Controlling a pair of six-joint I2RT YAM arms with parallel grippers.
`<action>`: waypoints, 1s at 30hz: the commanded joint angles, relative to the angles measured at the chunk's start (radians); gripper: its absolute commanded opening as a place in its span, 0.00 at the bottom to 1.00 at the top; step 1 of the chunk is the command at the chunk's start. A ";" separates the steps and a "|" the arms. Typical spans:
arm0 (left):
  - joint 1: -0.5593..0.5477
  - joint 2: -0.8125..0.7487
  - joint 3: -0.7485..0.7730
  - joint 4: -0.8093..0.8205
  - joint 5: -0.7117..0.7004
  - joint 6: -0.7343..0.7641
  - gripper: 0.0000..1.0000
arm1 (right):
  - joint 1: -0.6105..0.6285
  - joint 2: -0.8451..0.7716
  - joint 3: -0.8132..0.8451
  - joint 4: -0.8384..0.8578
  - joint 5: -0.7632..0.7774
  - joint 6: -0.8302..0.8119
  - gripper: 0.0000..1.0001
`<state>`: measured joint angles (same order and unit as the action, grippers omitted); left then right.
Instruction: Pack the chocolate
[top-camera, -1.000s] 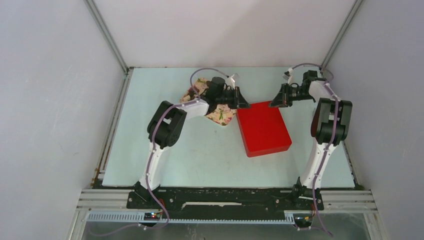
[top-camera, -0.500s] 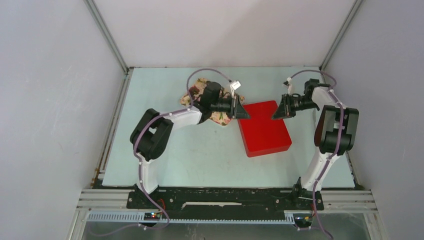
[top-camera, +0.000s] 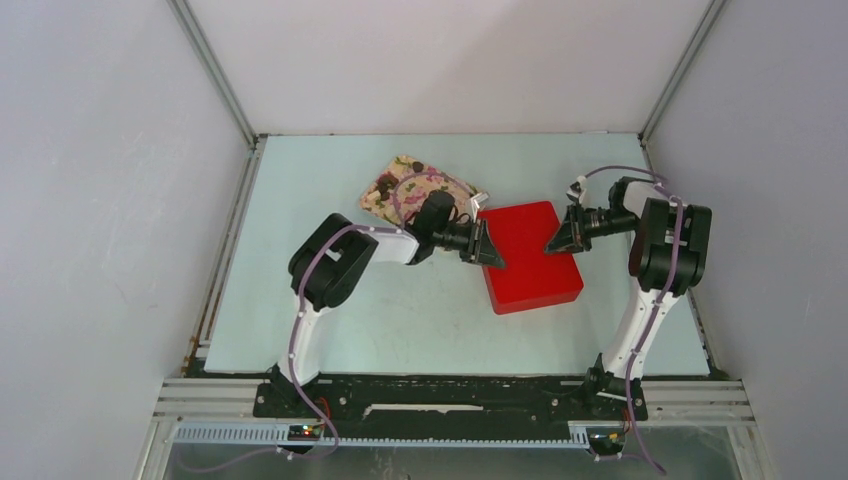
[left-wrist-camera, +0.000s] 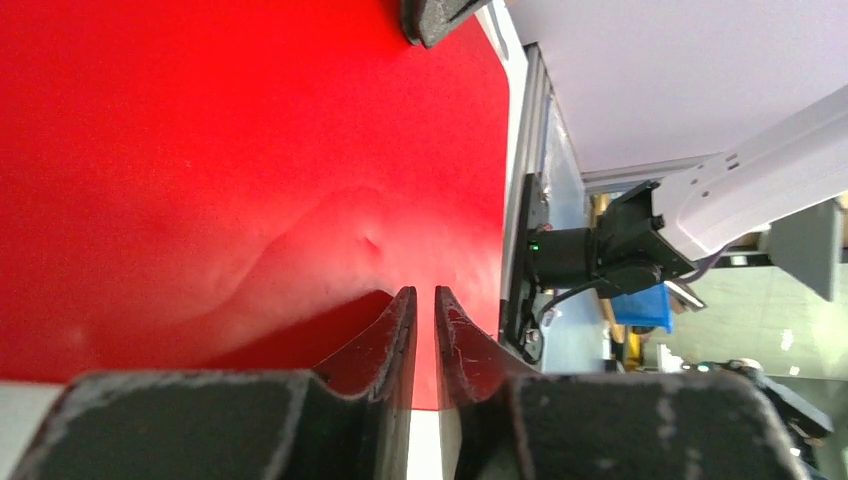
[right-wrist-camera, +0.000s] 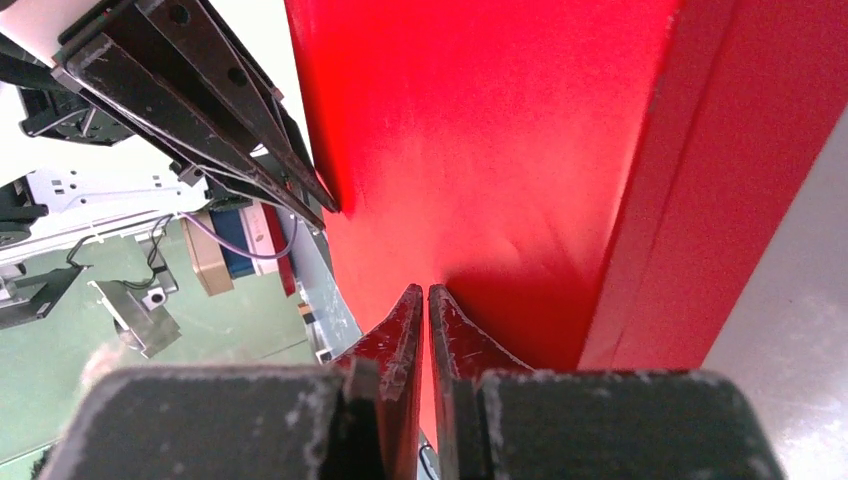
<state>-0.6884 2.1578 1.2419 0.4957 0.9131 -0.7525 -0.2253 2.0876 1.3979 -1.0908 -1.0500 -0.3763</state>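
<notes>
Down on the red box from both sides: left pincer at the box's left edge, right pincer over its right half, tips turned toward each other across the top. Both closed to a hairline slit, gripping nothing, seen plainly in the left wrist view and the right wrist view. Closed tips probably meant for pushing or steadying rather than grasping. Soft crease in the red surface just ahead of the left tips, so perhaps some pressure there. No bare chocolate anywhere in sight; either hidden inside the box or wrapped in the flowery packet, lying flat toward the back and just behind the left arm, apart from the box. Lid down and flush, which fits a box about to be opened just as well as one freshly pressed shut; impossible to say which. Box lying skewed on the tabletop, near corner swung toward the right arm's side. Plenty of bare surface on the near side and to the left for sliding; much tighter on the right, with the right arm folded close to the side wall. Little slack between the two sets of tips across the lid, so care needed there against a clash.
</notes>
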 joint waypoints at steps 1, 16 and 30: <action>0.018 -0.084 0.067 -0.164 -0.035 0.175 0.20 | -0.039 -0.045 -0.007 0.034 0.046 -0.064 0.10; 0.141 -0.538 0.092 -0.817 -0.610 1.083 0.64 | -0.088 -0.473 -0.093 0.278 0.127 0.008 0.99; 0.549 -0.798 -0.097 -0.700 -0.675 0.867 1.00 | -0.049 -0.912 -0.325 0.742 0.410 0.201 1.00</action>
<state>-0.2604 1.4254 1.1851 -0.2947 0.2310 0.2619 -0.2932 1.2266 1.1202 -0.5114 -0.7437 -0.2245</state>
